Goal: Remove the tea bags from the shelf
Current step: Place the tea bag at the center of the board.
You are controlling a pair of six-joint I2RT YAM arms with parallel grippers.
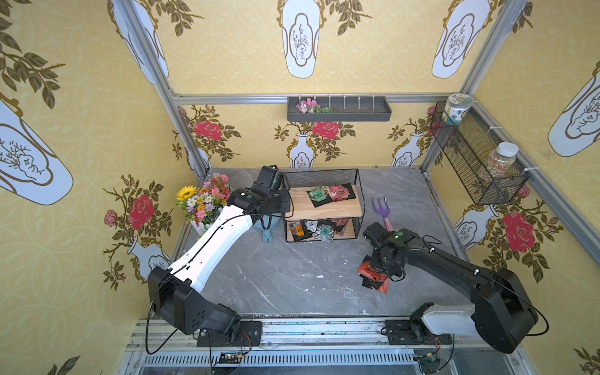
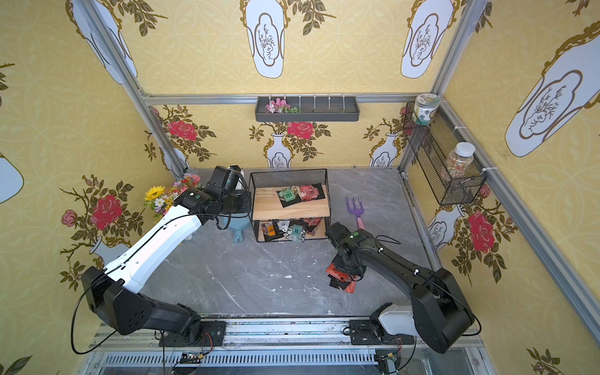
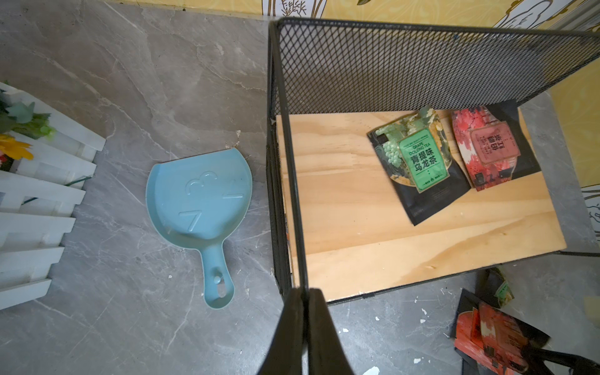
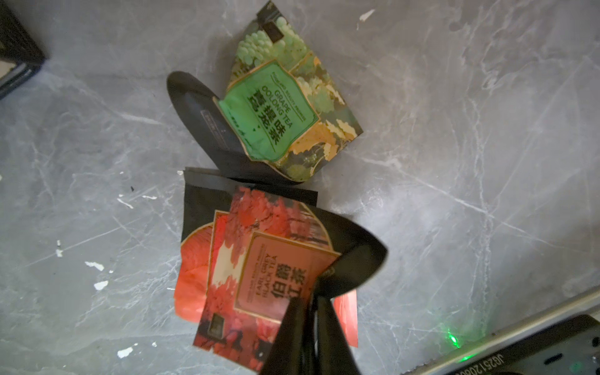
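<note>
In the left wrist view, the left gripper is keeping its two black fingers pressed together. A post of the two-tier black wire shelf with light wooden boards is running straight to their tips; whether they are pinching it I cannot tell. Beyond the fingertips, on the top board, a green-panelled foil tea bag is lying flat, touching a red-panelled foil tea bag farther out. Beside the fingers, outside the shelf, a pale blue plastic dustpan is lying on the grey marble-patterned tabletop.

In the right wrist view, the right gripper is pointing down at a red Earl Grey foil sachet, whose curled black edge is sitting at the fingertips. Only a thin slit is showing between the fingers, so I cannot tell whether they are gripping it. An orange-red sachet is peeking out beneath, and a green grape-oolong sachet is lying just ahead of the fingers.

In both top views, a heap of mixed foil tea bags is crowding the lower board, well apart from the right fingers. A purple plastic garden fork is lying beyond them, beside the shelf.
</note>
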